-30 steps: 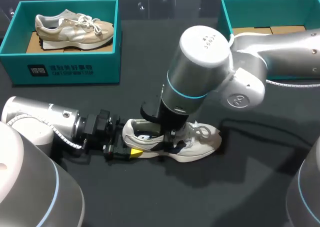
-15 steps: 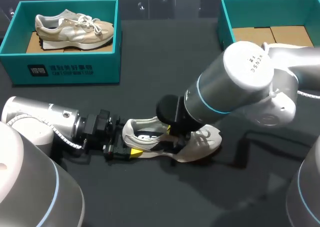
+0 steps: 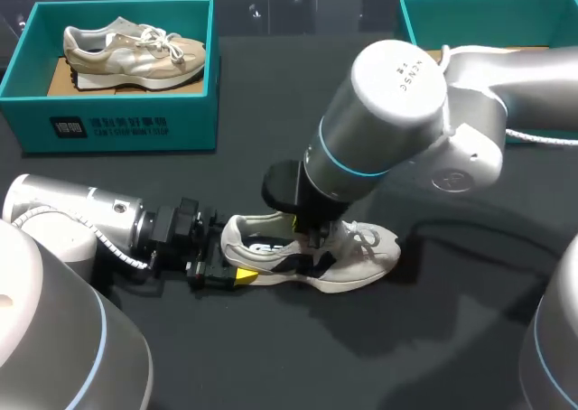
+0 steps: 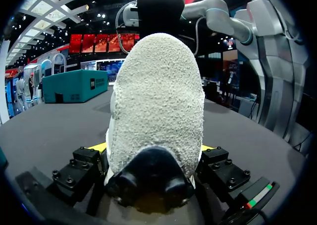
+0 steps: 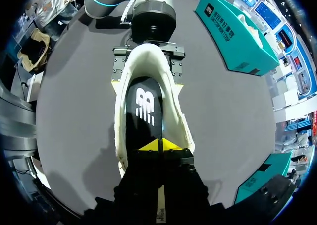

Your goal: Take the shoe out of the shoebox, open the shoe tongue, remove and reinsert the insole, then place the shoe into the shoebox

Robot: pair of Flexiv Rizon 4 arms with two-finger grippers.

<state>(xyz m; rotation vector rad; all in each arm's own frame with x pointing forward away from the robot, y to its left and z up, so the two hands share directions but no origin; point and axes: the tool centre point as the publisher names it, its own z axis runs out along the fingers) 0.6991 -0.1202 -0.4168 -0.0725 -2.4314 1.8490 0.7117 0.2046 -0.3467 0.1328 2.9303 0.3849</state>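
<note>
One white sneaker (image 3: pixel 361 252) lies on its sole on the black table (image 3: pixel 271 356), out of both boxes. Its long axis runs left-right in the head view, heel toward my left arm, toe toward the right. The left gripper (image 3: pixel 235 264) lies low along the table and clamps the heel, one yellow tip on either side. The right gripper (image 5: pixel 161 145) comes down into the shoe opening, tips pressed together over the front end of the black insole (image 5: pixel 143 103); whether they pinch anything cannot be told. Far left is a teal shoebox (image 3: pixel 117 125) holding a beige sneaker (image 3: pixel 135 49), toe to the right. Far right is a second teal shoebox (image 3: pixel 411 17).
</note>
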